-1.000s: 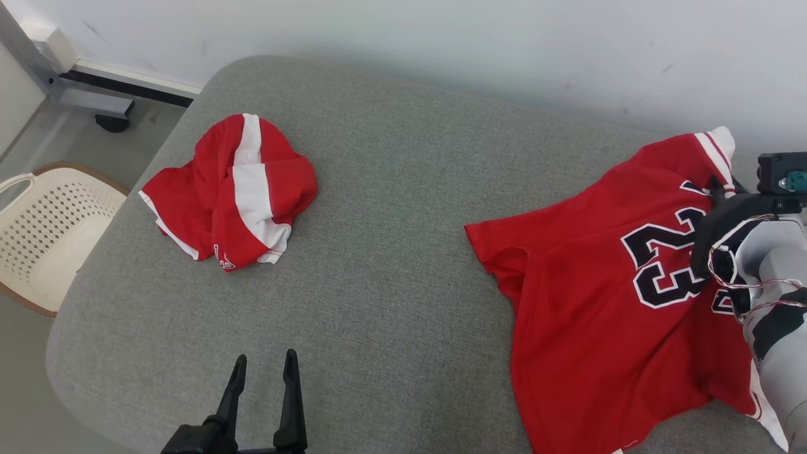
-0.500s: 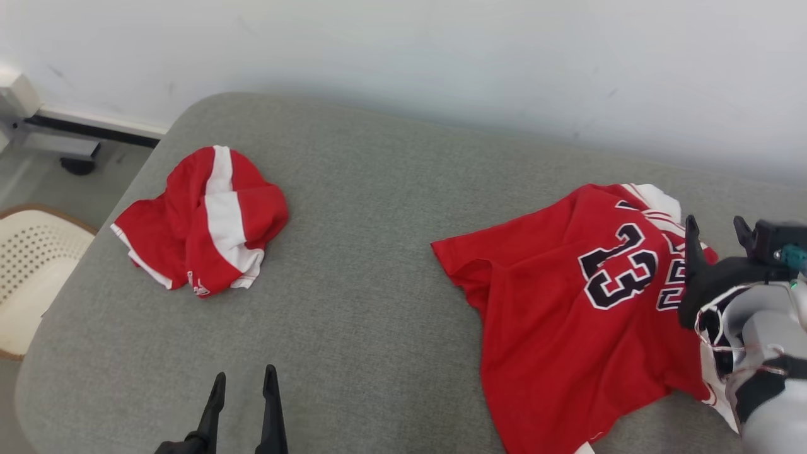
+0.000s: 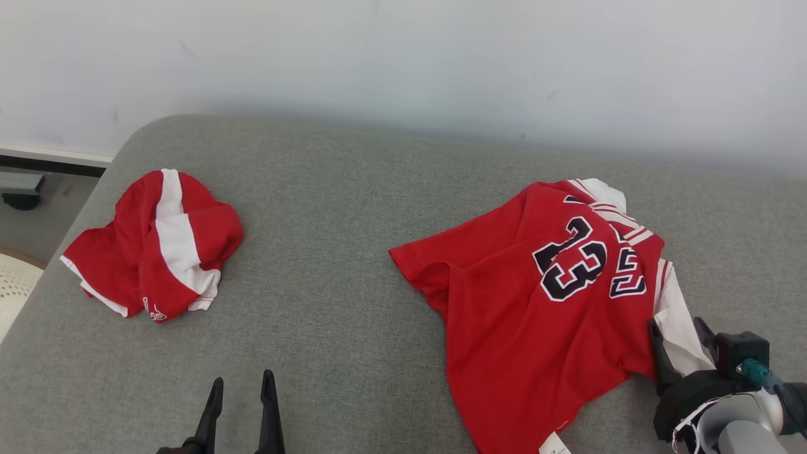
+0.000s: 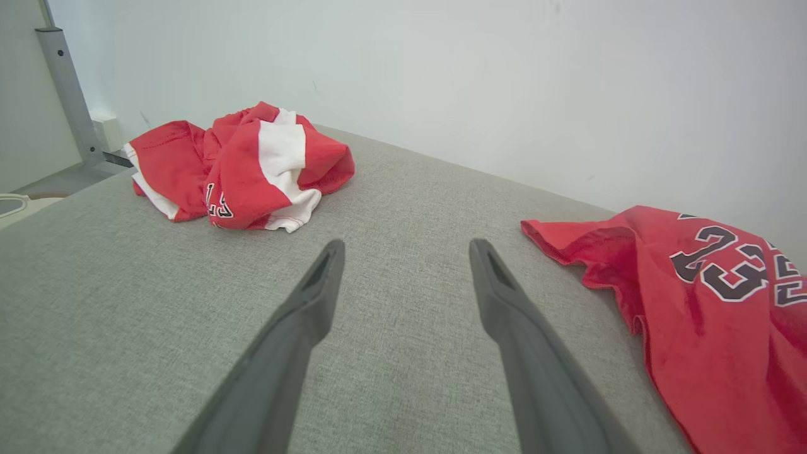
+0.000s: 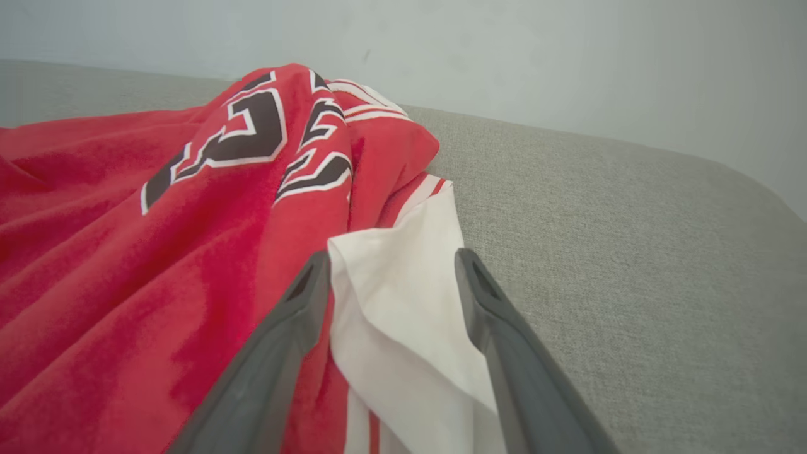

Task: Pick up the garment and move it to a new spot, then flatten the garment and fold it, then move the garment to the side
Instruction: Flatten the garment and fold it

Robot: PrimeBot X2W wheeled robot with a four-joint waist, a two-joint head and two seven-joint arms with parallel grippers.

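Note:
The garment point(image 3: 529, 328), a red jersey with a dark 23 on it, lies rumpled on the right of the grey padded surface point(image 3: 353, 189), its top end folded over and a white flap point(image 3: 678, 315) at its right edge. My right gripper point(image 3: 678, 328) hovers open at that flap. In the right wrist view the white flap point(image 5: 403, 302) lies between the spread fingers of the right gripper point(image 5: 391, 258), ungripped. My left gripper point(image 3: 243, 378) is open over bare fabric at the near edge, and the left wrist view shows the left gripper point(image 4: 406, 246) empty, with the jersey point(image 4: 706, 315) to its right.
A second red and white garment point(image 3: 157, 246) lies crumpled at the far left of the surface. A pale wall point(image 3: 403, 63) runs close behind. A white basket point(image 3: 12, 284) sits on the floor past the left edge. Bare grey fabric lies between the two garments.
My right gripper has opened, let go of the jersey's top edge and drawn back to the near right. The jersey's top has dropped into a fold. The head camera has shifted.

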